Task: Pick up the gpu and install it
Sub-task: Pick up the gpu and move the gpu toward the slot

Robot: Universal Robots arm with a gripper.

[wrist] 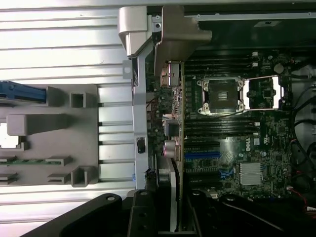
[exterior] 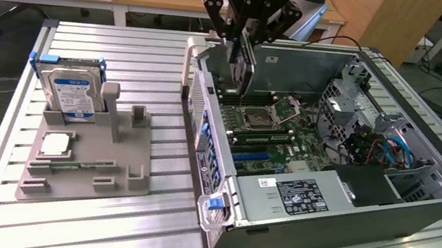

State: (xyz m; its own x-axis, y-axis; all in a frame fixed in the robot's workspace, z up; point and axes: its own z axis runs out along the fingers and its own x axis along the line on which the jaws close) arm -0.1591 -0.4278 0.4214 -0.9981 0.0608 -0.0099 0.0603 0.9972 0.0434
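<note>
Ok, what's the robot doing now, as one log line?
gripper: shut on gpu | gpu: upright above motherboard in open computer case | hard drive: in grey stand

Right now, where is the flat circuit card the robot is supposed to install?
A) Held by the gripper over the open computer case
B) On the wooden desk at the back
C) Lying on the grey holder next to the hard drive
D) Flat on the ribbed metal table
A: the gripper is shut on the gpu, holding it upright above the motherboard inside the open computer case.
</note>
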